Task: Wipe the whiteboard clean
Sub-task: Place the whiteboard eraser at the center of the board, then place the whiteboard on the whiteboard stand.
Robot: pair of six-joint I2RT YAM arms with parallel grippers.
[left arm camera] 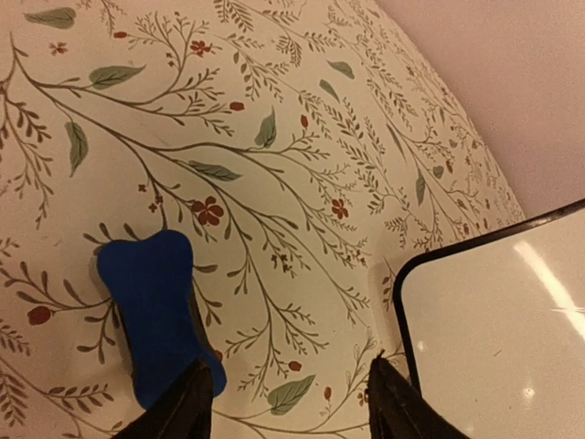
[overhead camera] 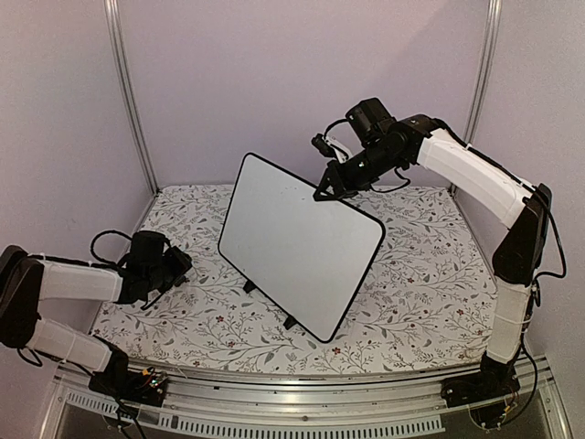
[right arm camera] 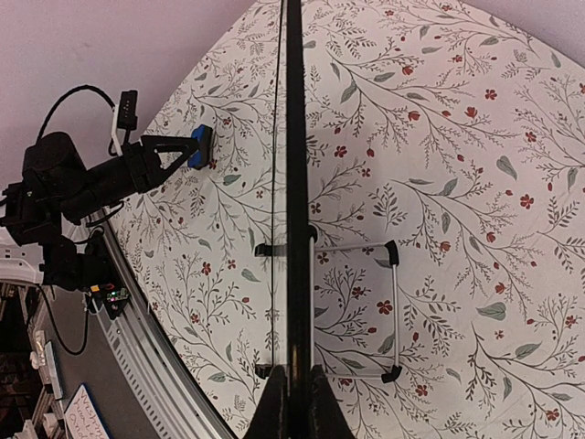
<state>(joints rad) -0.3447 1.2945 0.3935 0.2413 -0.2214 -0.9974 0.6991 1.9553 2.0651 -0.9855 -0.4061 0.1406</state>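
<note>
Floral-cloth table [overhead camera: 420, 302] fills the floor of the top view. The whiteboard [overhead camera: 297, 242] stands mid-table, propped up on its small black feet, face toward 7 o'clock, surface looks clean (any writing too faint to tell). Right gripper [overhead camera: 327, 190] at the board's 12 o'clock, fingers clamped together on the black top rim. Left gripper [overhead camera: 186, 267] low at the board's 9 o'clock, fingers apart, gripping nothing. Blue eraser [left arm camera: 151, 311] flat on the cloth, one end under the left-hand finger, at 7 o'clock in the left wrist view.

Right pincer [overhead camera: 323, 193] on whiteboard [overhead camera: 302, 242] edge
</note>
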